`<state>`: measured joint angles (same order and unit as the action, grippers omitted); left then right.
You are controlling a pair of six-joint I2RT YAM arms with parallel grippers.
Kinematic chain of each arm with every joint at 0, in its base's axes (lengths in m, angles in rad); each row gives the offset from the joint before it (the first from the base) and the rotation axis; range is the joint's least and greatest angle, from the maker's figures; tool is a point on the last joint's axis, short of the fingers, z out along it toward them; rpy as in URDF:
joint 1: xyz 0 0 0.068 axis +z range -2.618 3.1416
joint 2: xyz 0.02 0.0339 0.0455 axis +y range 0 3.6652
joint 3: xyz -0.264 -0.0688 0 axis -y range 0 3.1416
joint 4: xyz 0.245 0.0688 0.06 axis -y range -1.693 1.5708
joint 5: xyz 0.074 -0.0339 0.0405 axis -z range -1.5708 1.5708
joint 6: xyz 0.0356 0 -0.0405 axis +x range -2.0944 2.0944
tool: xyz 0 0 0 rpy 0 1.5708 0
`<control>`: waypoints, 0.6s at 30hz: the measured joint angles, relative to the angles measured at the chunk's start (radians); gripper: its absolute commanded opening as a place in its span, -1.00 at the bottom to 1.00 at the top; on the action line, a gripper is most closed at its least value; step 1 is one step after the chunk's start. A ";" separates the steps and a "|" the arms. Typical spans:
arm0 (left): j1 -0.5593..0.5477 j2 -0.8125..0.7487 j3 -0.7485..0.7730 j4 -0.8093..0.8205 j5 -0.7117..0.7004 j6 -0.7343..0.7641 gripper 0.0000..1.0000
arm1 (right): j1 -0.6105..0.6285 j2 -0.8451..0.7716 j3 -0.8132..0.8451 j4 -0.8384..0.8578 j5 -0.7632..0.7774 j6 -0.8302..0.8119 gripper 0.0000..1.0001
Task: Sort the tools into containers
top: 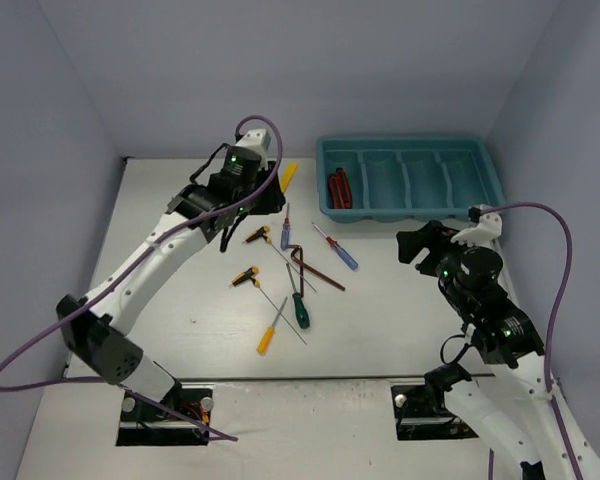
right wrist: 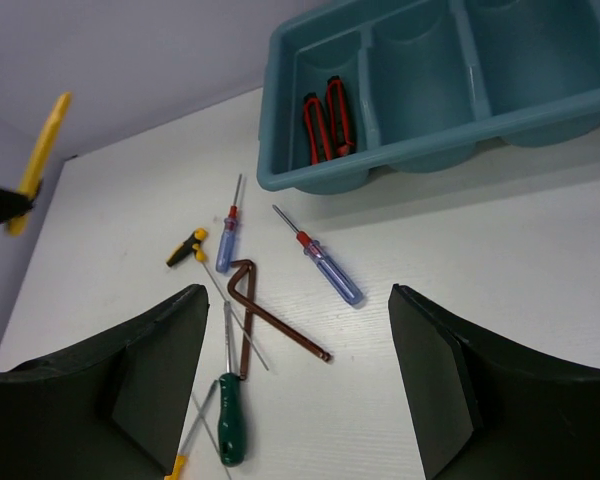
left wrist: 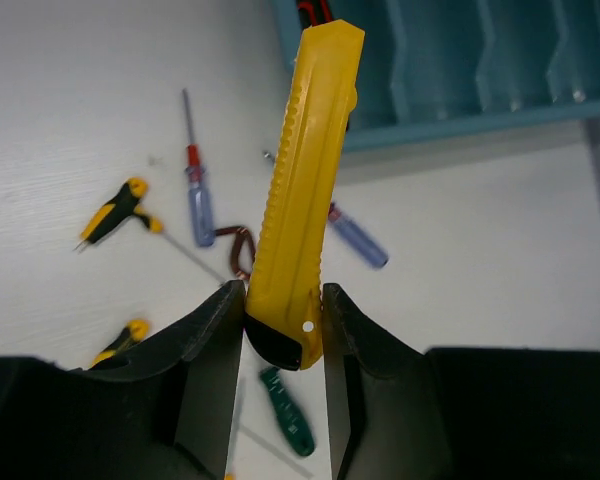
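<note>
While the right gripper (right wrist: pixel 298 300) gapes, the left gripper (left wrist: pixel 283 300) clamps a ribbed yellow utility knife (left wrist: pixel 305 170) by its black end.

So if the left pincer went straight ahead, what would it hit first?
Probably the near wall of the teal tray, led by the yellow cutter the left pincer grips; depth is unclear.

The yellow knife (left wrist: pixel 305 180) is hard plastic, faintly glossy, ribbed along one edge; the left hand (left wrist: pixel 283 295) has fingers (left wrist: pixel 205 350) of matt black plastic; the teal tray (right wrist: pixel 420 155) is smooth moulded plastic with a soft sheen; the rightmost blue screwdriver (right wrist: pixel 332 272) has a translucent plastic handle and bare metal shaft; the hex key (right wrist: pixel 280 322) is dull dark metal; the counter (top: pixel 400 320) is matt white, faintly grained.
</note>
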<state>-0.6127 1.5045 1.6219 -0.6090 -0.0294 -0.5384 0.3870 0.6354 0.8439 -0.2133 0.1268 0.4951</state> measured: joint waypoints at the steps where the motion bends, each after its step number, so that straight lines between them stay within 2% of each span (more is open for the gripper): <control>1: -0.001 0.039 0.016 0.043 0.003 -0.029 -1.00 | 0.000 -0.015 -0.004 -0.001 0.000 0.011 0.40; 6: -0.008 0.283 0.145 0.211 0.009 -0.155 -1.00 | 0.000 -0.034 -0.009 -0.001 -0.003 0.055 0.40; 10: -0.023 0.530 0.358 0.286 0.015 -0.206 -1.00 | 0.000 -0.031 -0.014 -0.003 -0.013 0.074 0.40; 14: -0.047 0.702 0.505 0.322 0.005 -0.224 -1.00 | 0.000 -0.024 -0.014 -0.004 -0.029 0.078 0.40; 18: -0.063 0.808 0.596 0.331 -0.028 -0.247 -1.00 | 0.000 -0.017 -0.014 -0.009 -0.044 0.077 0.40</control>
<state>-0.6753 2.3129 2.2181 -0.2779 -0.0570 -0.7858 0.3870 0.6185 0.8299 -0.2228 0.0832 0.5717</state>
